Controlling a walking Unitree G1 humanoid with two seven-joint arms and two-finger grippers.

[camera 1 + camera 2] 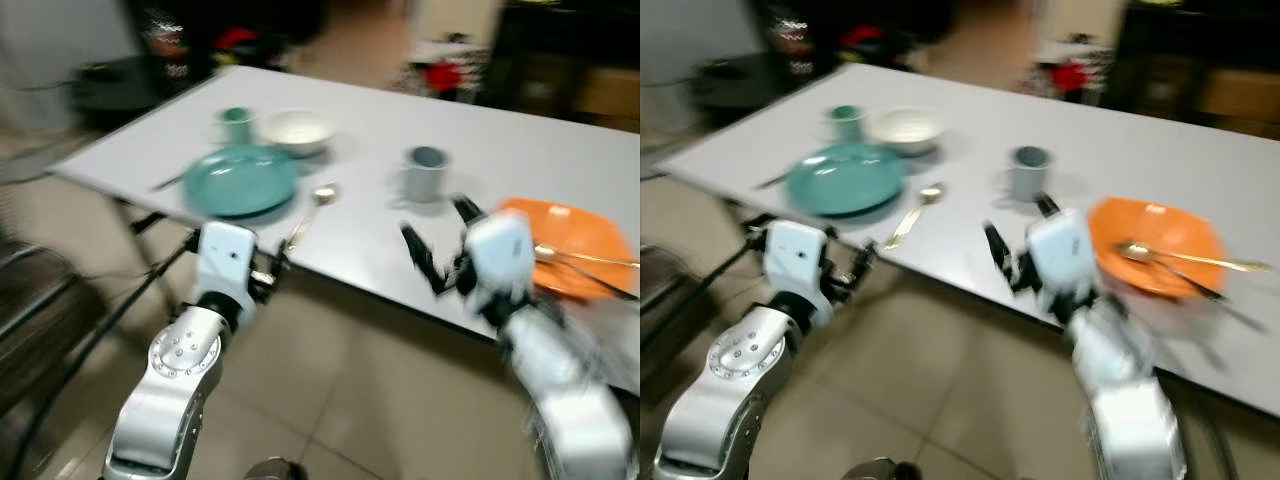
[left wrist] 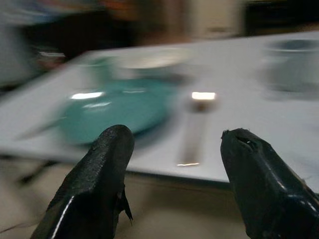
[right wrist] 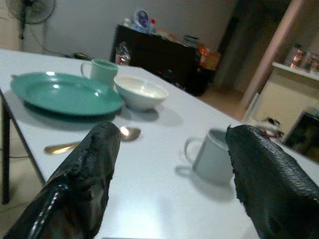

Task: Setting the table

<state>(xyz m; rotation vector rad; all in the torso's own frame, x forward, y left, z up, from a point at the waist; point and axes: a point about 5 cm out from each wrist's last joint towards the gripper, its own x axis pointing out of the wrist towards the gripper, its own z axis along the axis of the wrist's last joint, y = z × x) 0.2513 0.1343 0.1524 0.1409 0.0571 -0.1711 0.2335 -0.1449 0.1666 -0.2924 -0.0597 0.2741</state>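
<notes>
Teal plate [image 1: 240, 180], green cup [image 1: 236, 124], white bowl [image 1: 297, 130] and gold spoon [image 1: 310, 208] were laid on the white table [image 1: 520, 150]; grey mug [image 1: 425, 172] and orange plate [image 1: 570, 240] looked unplaced. Left gripper [image 2: 174, 169] and right gripper [image 3: 169, 164] were open, empty.

Pale tiled floor [image 1: 350, 400], beige, faint grout lines. Long white counter [image 1: 520, 150] runs from far left to near right on thin dark legs. Dark low cabinet [image 3: 159, 57] against the grey far wall [image 3: 89, 20], clutter on top. Standing fan [image 3: 30, 12] at far left. Pinkish pillar [image 3: 271, 55] far right. Dim, even indoor light.
</notes>
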